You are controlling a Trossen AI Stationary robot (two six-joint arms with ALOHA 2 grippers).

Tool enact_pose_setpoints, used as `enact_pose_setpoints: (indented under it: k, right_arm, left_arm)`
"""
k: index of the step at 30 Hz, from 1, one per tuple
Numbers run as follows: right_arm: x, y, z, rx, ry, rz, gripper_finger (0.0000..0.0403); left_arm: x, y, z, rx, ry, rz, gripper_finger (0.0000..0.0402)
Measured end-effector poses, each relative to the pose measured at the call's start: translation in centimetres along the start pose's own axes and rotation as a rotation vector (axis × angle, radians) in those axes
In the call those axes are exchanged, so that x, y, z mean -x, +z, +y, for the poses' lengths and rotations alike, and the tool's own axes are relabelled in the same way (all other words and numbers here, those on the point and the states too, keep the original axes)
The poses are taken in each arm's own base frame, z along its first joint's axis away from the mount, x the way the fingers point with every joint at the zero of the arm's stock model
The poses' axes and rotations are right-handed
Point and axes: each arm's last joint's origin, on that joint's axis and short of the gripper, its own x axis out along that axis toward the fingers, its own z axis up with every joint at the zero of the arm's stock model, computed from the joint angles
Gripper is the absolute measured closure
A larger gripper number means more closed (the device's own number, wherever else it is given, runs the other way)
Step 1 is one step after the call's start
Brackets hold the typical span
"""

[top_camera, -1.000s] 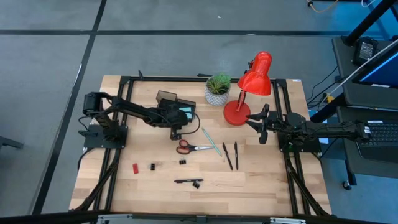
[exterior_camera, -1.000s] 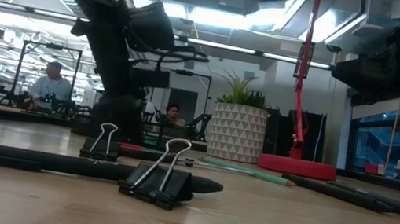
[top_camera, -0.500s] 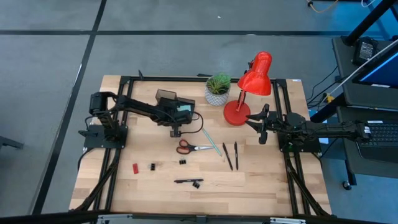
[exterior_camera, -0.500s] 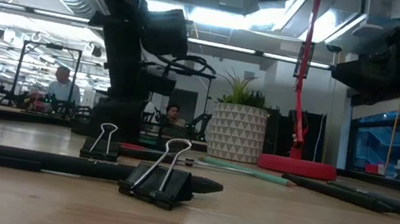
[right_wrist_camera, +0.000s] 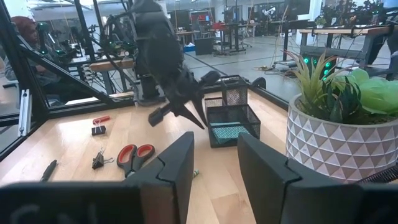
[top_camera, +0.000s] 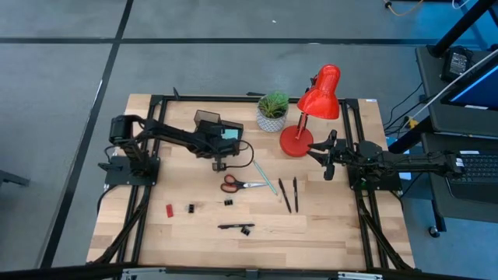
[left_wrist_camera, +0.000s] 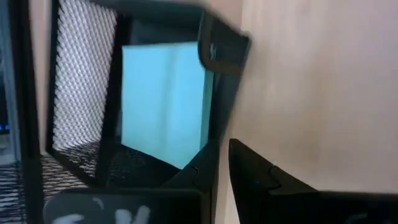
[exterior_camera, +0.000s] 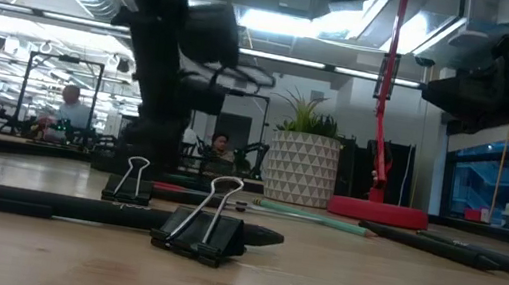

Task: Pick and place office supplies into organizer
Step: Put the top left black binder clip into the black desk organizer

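Observation:
The black mesh organizer (top_camera: 208, 123) stands left of the plant, and the light-blue notepad (top_camera: 230, 134) lies inside it (left_wrist_camera: 165, 99). My left gripper (top_camera: 220, 162) is closed on the organizer's near wall, holding its rim between the fingers. Red-handled scissors (top_camera: 237, 184), the teal pencil (top_camera: 264, 177), two black pens (top_camera: 289, 194), a third pen with a clip (top_camera: 237, 227), small clips (top_camera: 191, 208) and a red piece (top_camera: 170, 209) lie flat on the table. My right gripper (top_camera: 327, 158) waits open beside the lamp base.
The red desk lamp (top_camera: 307, 117) and the potted plant (top_camera: 272, 111) stand at the far side, right of the organizer. In the low view, a binder clip (exterior_camera: 207, 226) and a pen (exterior_camera: 73, 206) lie nearest. A black frame borders the table. People show in the room behind.
My left arm has swung a little by the organizer, and its gripper has edged slightly toward the table's far edge. The notepad has stayed in the organizer, which has shifted slightly the same way. Nothing else on the table has moved.

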Motion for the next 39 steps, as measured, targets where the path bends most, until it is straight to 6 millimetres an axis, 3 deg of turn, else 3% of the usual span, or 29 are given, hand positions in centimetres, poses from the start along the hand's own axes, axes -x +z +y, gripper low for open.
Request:
enact_pose_setpoints:
  k: [8,12,18,22,27,32,39]
  right_arm:
    - [0.0,0.0,0.0,-0.002,0.000,0.002,0.0276]
    - [0.0,0.0,0.0,-0.003,0.000,0.002,0.0276]
    - [0.0,0.0,0.0,-0.030,0.000,-0.001,0.0276]
    - [0.0,0.0,0.0,-0.029,0.000,0.000,0.0276]
    - [0.0,-0.1,0.0,-0.026,-0.001,0.008,0.0276]
    - [0.0,-0.1,0.0,-0.023,0.000,0.008,0.0276]
    - [0.0,-0.2,0.0,-0.024,-0.002,0.019,0.0276]
  left_arm:
    - [4.9,0.0,0.2,-0.003,-0.090,-0.133,0.0370]
    - [7.4,-0.7,0.1,0.037,-0.279,-0.179,0.0370]
    - [9.7,-2.0,-0.5,0.257,-0.588,-0.101,0.0369]
    - [10.1,-2.3,-1.5,0.334,-0.707,-0.006,0.0348]
    - [9.8,-2.9,-3.2,0.407,-0.711,0.106,0.0300]
    - [9.3,-4.6,-4.7,0.644,-0.690,0.324,0.0258]
    - [9.4,-6.8,-7.3,0.863,-0.684,0.586,0.0240]
